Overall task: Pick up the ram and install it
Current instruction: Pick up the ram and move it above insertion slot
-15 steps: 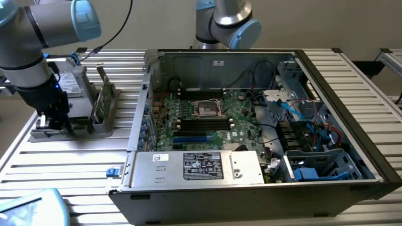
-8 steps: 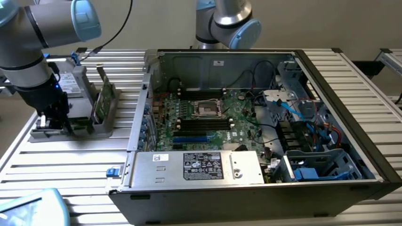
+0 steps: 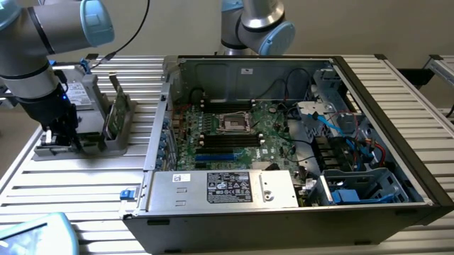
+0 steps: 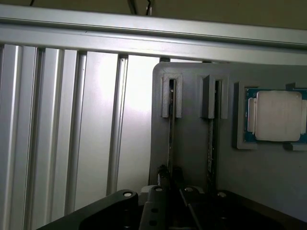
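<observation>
The tool (image 3: 57,139) is placed over the grey holder (image 3: 99,149) on the worktop (image 3: 78,186), at the exterior view's left of the open computer case (image 3: 284,218). The ram (image 4: 171,139) is stood on edge in a holder slot, pinched narrowly between the tool's fingers.

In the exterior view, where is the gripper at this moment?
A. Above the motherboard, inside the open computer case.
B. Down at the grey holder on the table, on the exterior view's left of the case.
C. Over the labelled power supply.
B: the gripper is low at the grey holder, outside the computer case.
</observation>
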